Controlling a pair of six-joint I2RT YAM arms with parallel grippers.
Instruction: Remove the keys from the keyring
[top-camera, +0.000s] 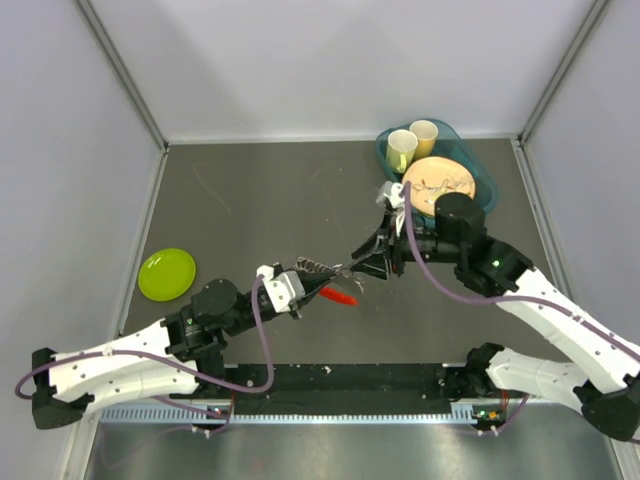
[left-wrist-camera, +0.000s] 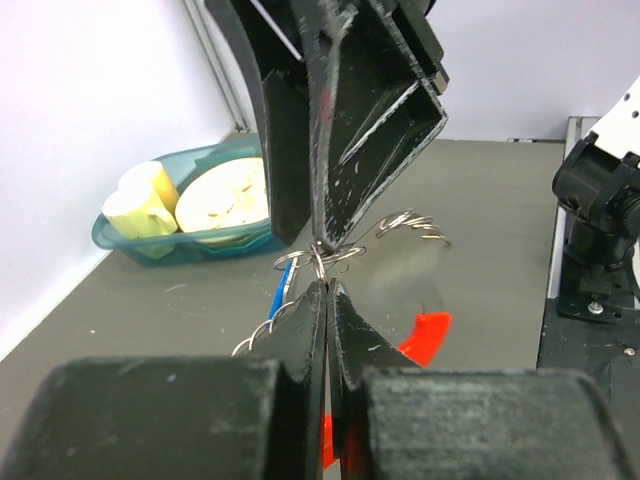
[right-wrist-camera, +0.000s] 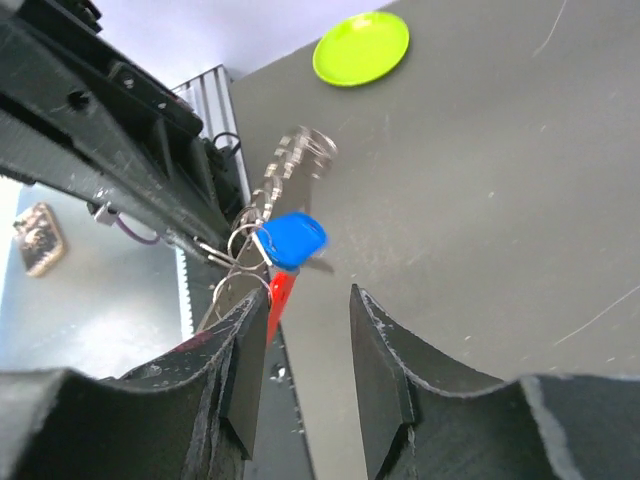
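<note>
My left gripper (left-wrist-camera: 328, 287) is shut on the keyring (left-wrist-camera: 318, 262), a small cluster of thin silver wire loops held well above the table. Both keys hang from it: the blue-headed one (right-wrist-camera: 295, 240) and the red-headed one (right-wrist-camera: 280, 292), which also shows as a red shape (top-camera: 340, 296) under the grippers in the top view. My right gripper (right-wrist-camera: 305, 300) faces the left one tip to tip. Its jaws are open with nothing between them, and its left finger (right-wrist-camera: 245, 340) sits beside a ring. A short chain of spare rings (left-wrist-camera: 412, 222) trails off to the side.
A lime green plate (top-camera: 167, 273) lies at the table's left. A teal basin (top-camera: 487, 191) with two yellow cups (top-camera: 402, 150) and a patterned plate (top-camera: 440, 180) stands at the back right. The metal rail (top-camera: 330, 410) runs along the near edge.
</note>
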